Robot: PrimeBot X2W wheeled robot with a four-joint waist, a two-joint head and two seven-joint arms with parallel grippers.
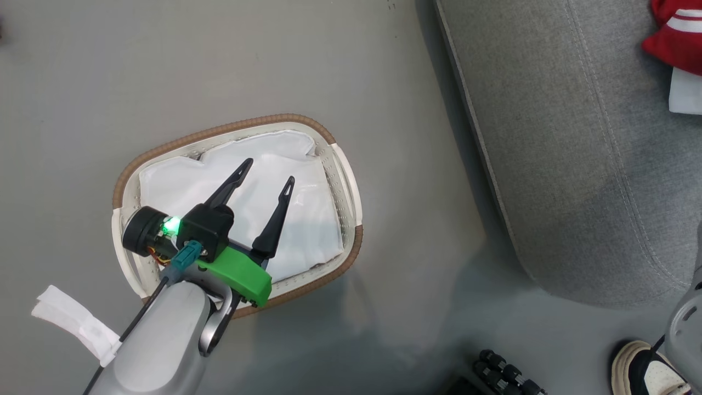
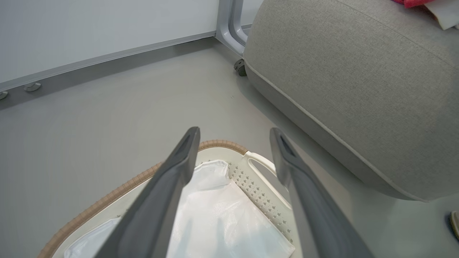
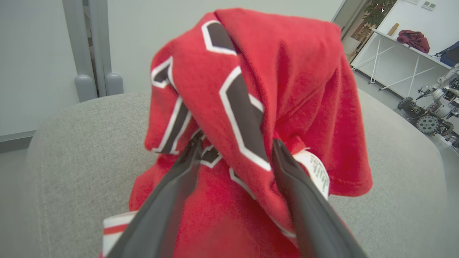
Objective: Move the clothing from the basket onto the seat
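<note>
The basket [image 1: 219, 130] stands on the floor at centre left, its brown rim [image 2: 222, 144] around a white cloth liner [image 1: 307, 219]; no red cloth lies in it. My left gripper [image 1: 270, 171] hovers open over the liner, fingers apart [image 2: 233, 132] and holding nothing. The grey seat [image 1: 576, 137] fills the right side and rises just beyond the basket [image 2: 340, 71]. Red clothing with white stripes [image 1: 677, 38] lies on the seat at the top right. In the right wrist view the red jersey [image 3: 251, 71] with black white-edged letters heaps up on the seat [image 3: 71, 143], between the spread fingers of my open right gripper [image 3: 235, 143].
A person's shoe [image 1: 639, 367] is at the bottom right beside my right forearm [image 1: 685, 318]. Black rollers [image 1: 507, 373] sit at the bottom edge. A frame leg with a caster [image 2: 241, 68] stands behind the seat. A white table [image 3: 394, 53] is far right.
</note>
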